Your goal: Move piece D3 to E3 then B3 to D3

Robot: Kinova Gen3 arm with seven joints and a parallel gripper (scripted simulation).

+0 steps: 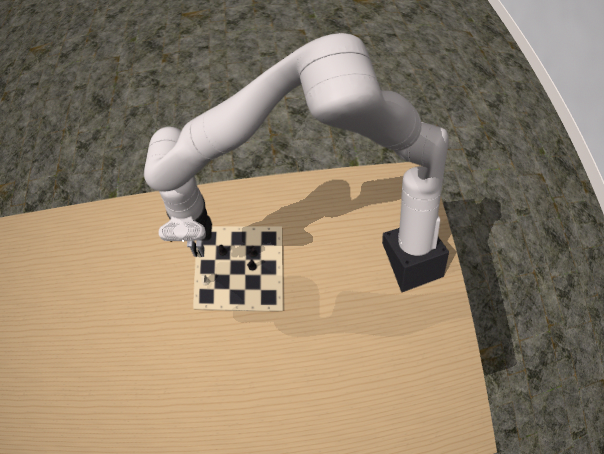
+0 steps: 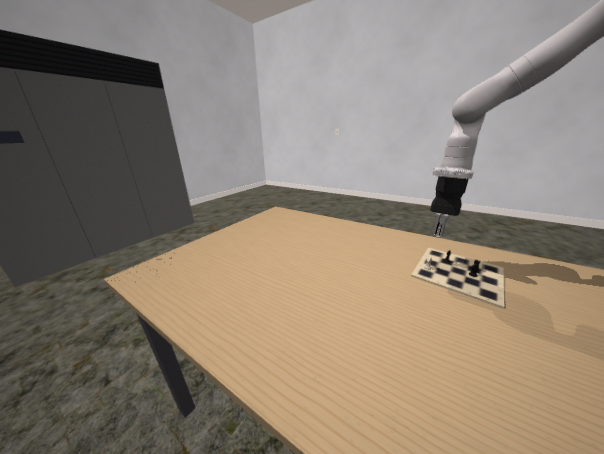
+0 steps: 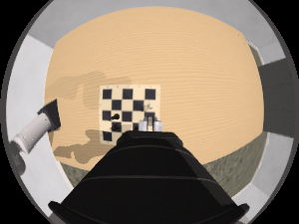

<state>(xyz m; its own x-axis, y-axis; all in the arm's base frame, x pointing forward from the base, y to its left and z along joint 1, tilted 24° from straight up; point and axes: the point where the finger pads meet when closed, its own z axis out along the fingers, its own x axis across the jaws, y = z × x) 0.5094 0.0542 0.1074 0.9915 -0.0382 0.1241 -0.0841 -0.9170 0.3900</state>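
Observation:
The chessboard (image 1: pixel 239 268) lies on the wooden table; it also shows in the exterior view (image 2: pixel 460 276) and in the wrist view (image 3: pixel 129 112). My gripper (image 1: pixel 196 247) hangs above the board's far left corner, well clear of the surface (image 2: pixel 439 229). It is shut on a small chess piece; the piece is mostly hidden by the fingers and I cannot tell its colour. On the board stand a black piece (image 1: pixel 222 249), two more black pieces (image 1: pixel 253 250) (image 1: pixel 252 264) close together, and a light piece (image 1: pixel 206 279) near the left edge.
The arm's black base (image 1: pixel 415 260) stands on the table to the right of the board. The arm's shadow falls behind and in front of the board. A dark cabinet (image 2: pixel 75 150) stands off the table at the left.

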